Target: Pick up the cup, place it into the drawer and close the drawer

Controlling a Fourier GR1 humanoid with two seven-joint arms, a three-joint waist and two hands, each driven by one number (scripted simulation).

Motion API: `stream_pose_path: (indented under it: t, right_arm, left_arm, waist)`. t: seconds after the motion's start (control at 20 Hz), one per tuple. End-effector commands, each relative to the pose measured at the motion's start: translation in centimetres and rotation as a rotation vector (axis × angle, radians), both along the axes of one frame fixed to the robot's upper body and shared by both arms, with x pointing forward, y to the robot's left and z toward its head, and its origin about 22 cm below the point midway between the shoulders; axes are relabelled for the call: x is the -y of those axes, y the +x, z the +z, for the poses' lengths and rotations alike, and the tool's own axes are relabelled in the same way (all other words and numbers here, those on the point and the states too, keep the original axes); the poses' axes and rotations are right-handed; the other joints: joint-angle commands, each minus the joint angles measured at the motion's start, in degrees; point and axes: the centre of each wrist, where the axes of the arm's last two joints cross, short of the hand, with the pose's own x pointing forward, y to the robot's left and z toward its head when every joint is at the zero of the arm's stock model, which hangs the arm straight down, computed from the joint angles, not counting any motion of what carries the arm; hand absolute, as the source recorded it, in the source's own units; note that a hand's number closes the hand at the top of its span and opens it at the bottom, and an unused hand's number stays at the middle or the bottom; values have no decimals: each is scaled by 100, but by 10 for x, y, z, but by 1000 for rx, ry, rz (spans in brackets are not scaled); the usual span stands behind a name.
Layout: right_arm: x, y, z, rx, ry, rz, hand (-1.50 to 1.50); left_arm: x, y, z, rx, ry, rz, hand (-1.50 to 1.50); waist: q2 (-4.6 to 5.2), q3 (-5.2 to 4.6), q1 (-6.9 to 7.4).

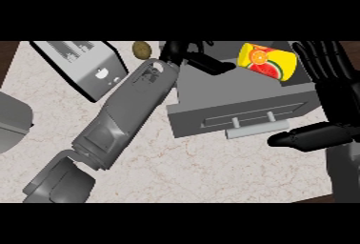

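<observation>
One fruit-printed cup (268, 61) lies in the drawer (232, 102), apparently unlettered; both hands, left (188, 53) and right (330, 90), open, hold nothing.

A single head view looks steeply down, close over the surface (211, 176), forearms entering from the lower left and lower right, the drawer (239, 112) toward one o'clock.

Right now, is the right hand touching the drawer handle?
Apart. In the head view the right hand is open beside the drawer's front corner, and its thumb tip sits just below the handle's right half, with bare counter between them.
</observation>
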Motion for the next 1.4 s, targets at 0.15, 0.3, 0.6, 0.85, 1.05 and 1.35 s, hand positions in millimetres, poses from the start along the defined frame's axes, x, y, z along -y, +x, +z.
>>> stream_pose_path:
  t: [0.15, 0.3, 0.6, 0.85, 1.05, 1.35]
  right_arm:
    - [-15, 5, 1, -19, 7, 150, -150]
    - [-34, 5, -5, -33, 9, 308, 150]
    - [-56, 0, -5, -113, -144, 575, 150]
    - [-31, -4, -5, -220, -493, 555, 150]
    - [-27, -14, -12, -206, -654, 416, -150]
    - [-55, -16, -70, -237, -781, 274, -150]
  left_arm:
    - [-4, -4, -13, 0, -110, -8, -150]
    - [-1, -5, -6, 16, -234, -18, -150]
    - [0, -7, -1, 93, -407, -30, -150]
    - [-3, -5, -3, 130, -423, 39, -150]
    - [1, -3, 7, 131, -439, 63, -150]
    - [-10, -6, -15, 126, -508, 48, -150]
  waist:
    - [35, -4, -200]
    - [72, -5, -287]
    - [-12, -18, -142]
    - [-88, -14, 222]
    - [-144, -6, 481]
    - [-182, -8, 871]
